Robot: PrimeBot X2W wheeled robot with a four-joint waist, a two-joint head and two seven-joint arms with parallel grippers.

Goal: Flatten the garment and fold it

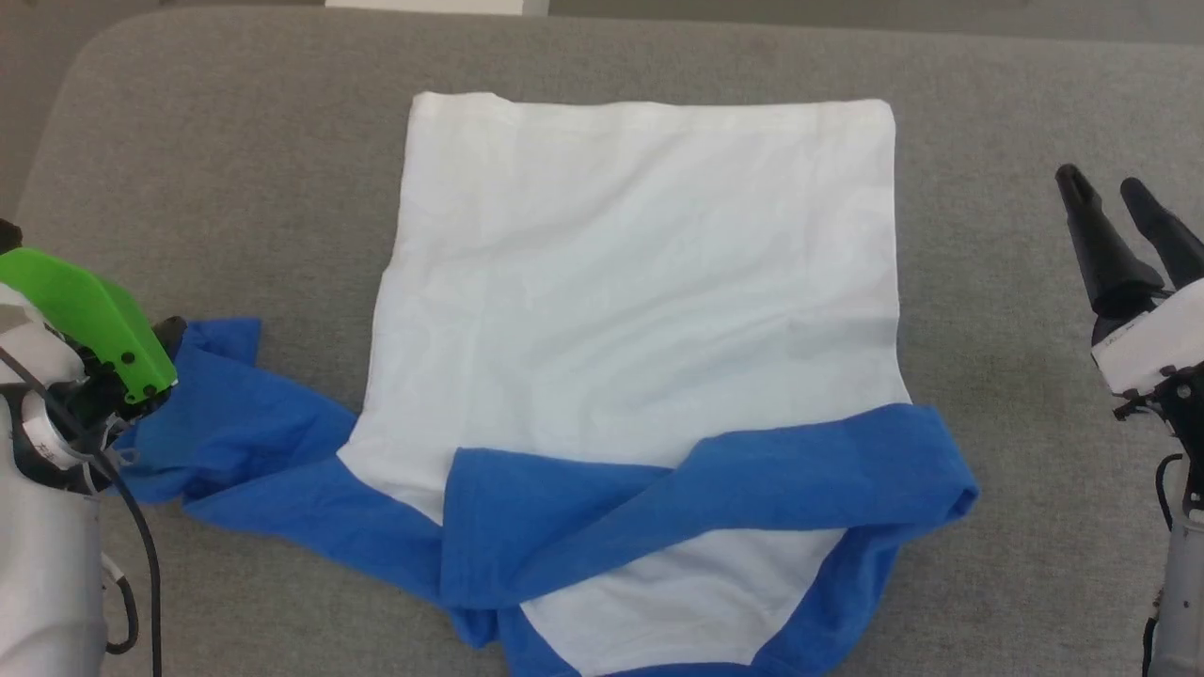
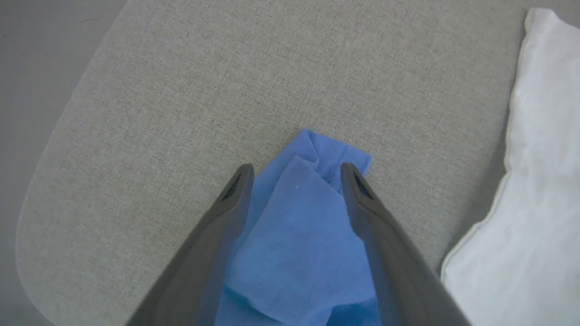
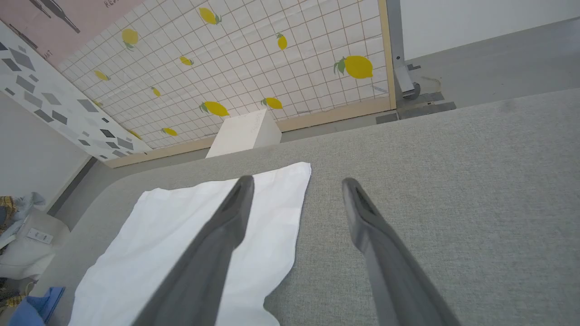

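I see one garment [image 1: 640, 282] lying mid-surface [image 1: 235, 141], its white body flat. One blue sleeve [image 1: 752, 480] is folded across it, and the second sleeve [image 1: 235, 414] trails toward the left edge. My left claw [image 2: 294, 170] is spread, straddling that sleeve's end. My right claw [image 1: 1101, 183] is spread too, near the right edge, well apart from the cloth.

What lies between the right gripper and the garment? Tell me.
Only bare grey surface between the right gripper and the garment, seen in the head view.

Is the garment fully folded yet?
Partly folded: one blue sleeve lies across the garment; the other sleeve spreads sideways.
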